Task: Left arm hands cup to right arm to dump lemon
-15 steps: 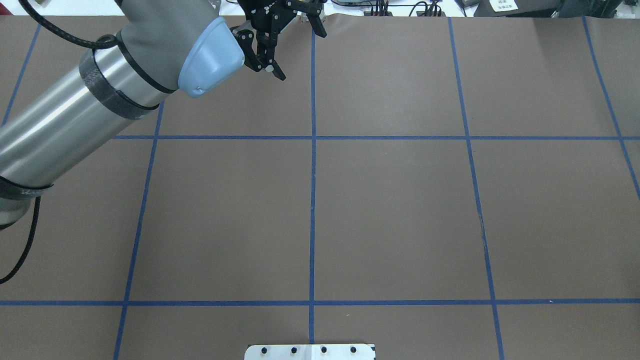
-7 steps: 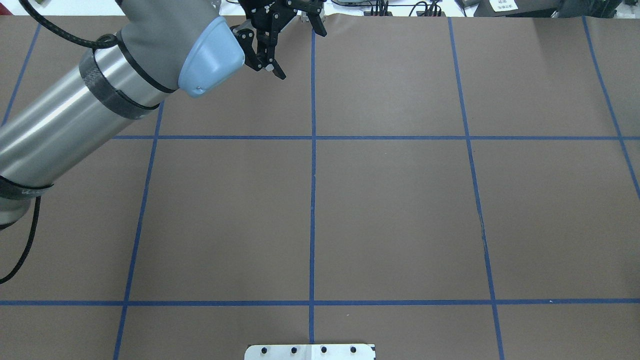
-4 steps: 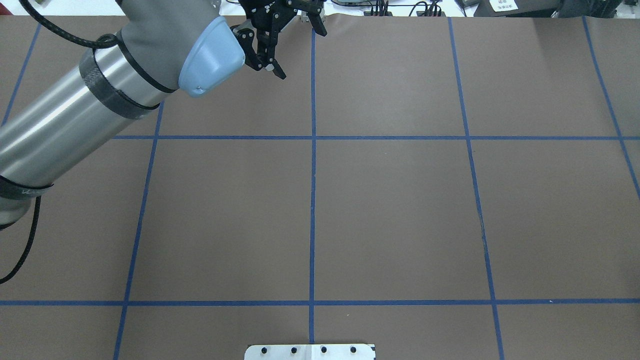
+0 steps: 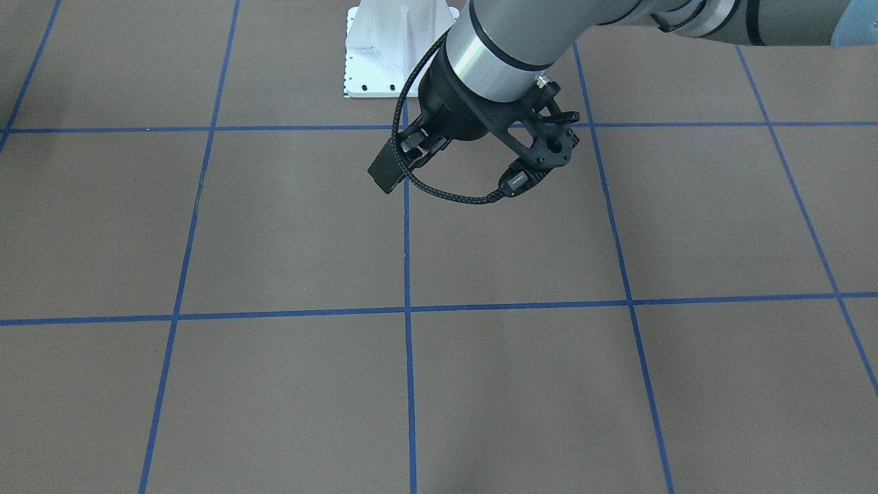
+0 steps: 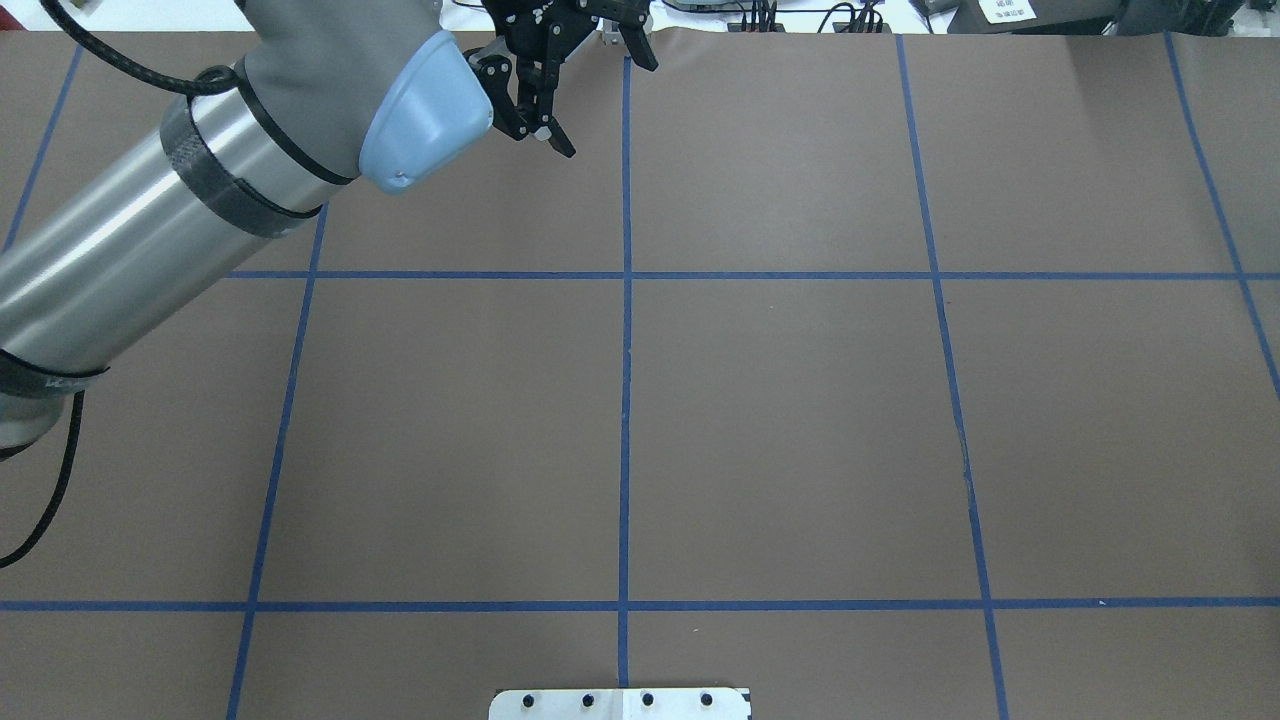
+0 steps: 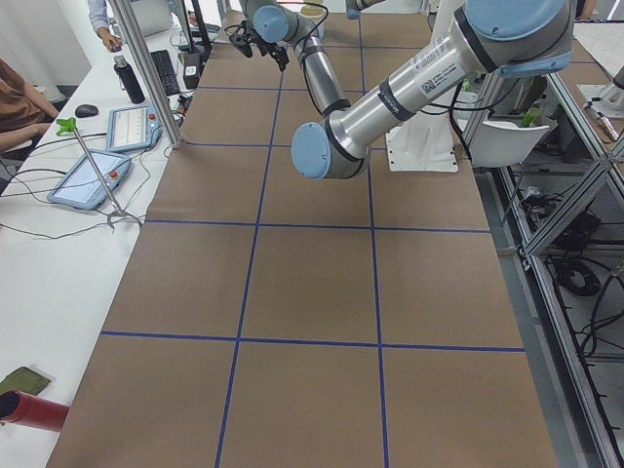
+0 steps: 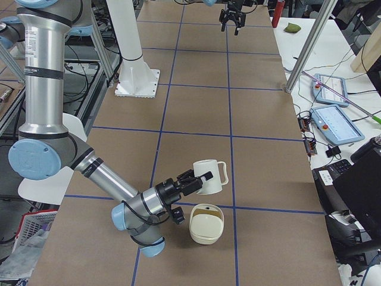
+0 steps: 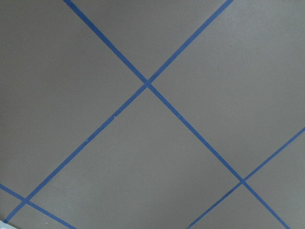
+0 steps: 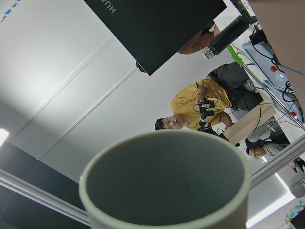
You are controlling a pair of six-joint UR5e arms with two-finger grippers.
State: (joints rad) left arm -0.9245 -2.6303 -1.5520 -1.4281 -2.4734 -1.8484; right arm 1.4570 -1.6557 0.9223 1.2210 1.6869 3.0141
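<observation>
A: Overhead: left gripper point(image 5: 609, 108) at top centre, fingers spread, empty. Hand-over looks done.
B: Right-side view: right gripper point(image 7: 193, 180) carries the cup point(image 7: 209, 173) lower centre, over a cream bowl point(image 7: 206, 224). Its fingers are clamped on the cup. Right wrist view: no lemon in the cup, so it's probably dumped.

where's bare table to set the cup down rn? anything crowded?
Bare: the middle grid squares of the table, from the base plate out to the operators' edge. Crowded: the robot's-right end, where the cup is up at the tip of the right arm, by a cream bowl. The left gripper hangs open over the far centre line.
</observation>
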